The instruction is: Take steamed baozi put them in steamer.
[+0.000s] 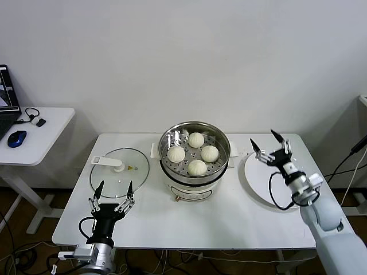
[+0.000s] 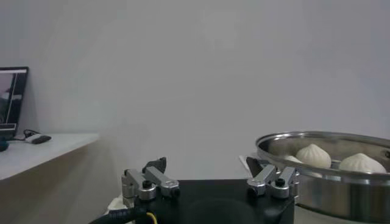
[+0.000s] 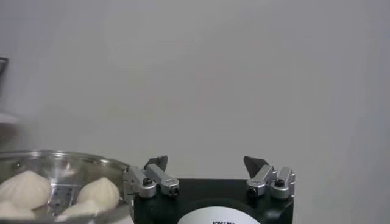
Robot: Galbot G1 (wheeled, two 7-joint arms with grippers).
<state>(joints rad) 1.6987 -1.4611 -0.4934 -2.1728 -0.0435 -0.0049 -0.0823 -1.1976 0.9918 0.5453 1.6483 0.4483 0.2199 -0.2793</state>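
Here we see all four steamed baozi (image 1: 195,153) sitting inside the steamer (image 1: 221,163) at the middle of the white table (image 1: 229,217). Just left of it lies the glass lid (image 1: 109,177), flat on the tabletop. Our left gripper (image 1: 114,192) hovers at the lid's near edge, fingers spread and empty. Our right gripper (image 1: 267,142) hangs over the white plate (image 1: 258,183), fingers likewise apart, holding nothing.

My left claw (image 1: 114,189) has a black body with silver finger links and black tips; my right claw (image 1: 266,142) matches, on a white-grey arm trailing black cable.
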